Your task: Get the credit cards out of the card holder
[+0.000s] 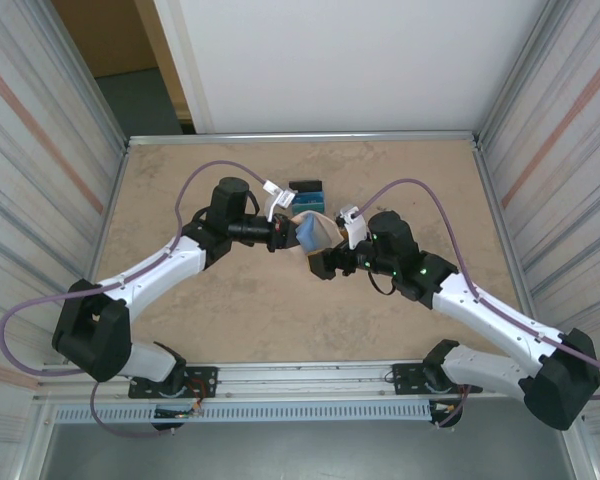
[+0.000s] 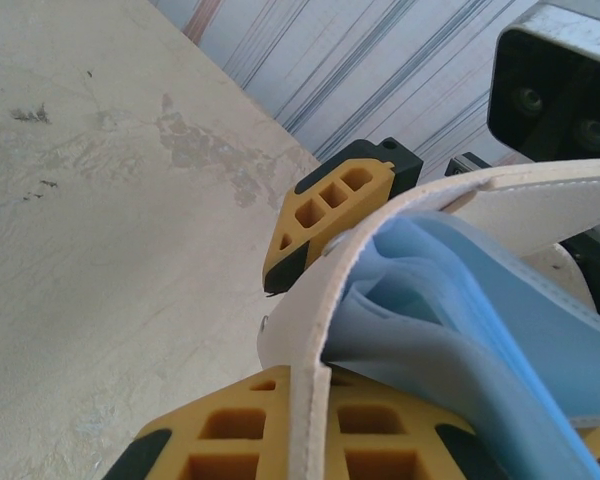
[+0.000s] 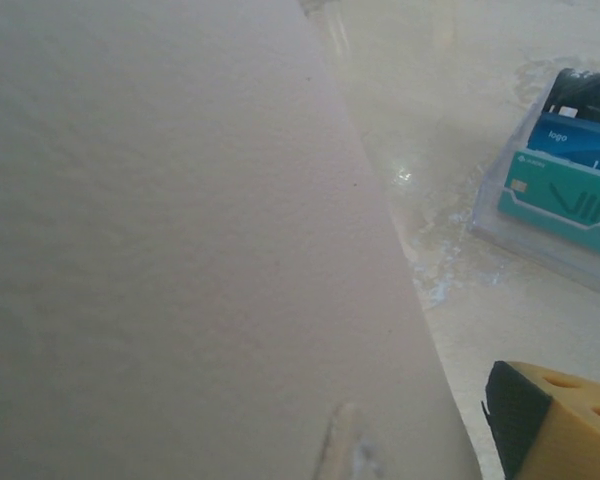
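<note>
At two o'clock in my right wrist view, cards sit in a clear stand (image 3: 495, 215); on the blue card (image 3: 580, 140) I read "logo" in small white letters; the teal card (image 3: 560, 205) in front carries large outlined letters starting "VI", cut off at the frame edge; I can read nothing else.

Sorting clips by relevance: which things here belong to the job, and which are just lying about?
Job: holder, clamped in left gripper; open right gripper; cards, probably already out.
Lying about: clear tray holding the cards; table.
</note>
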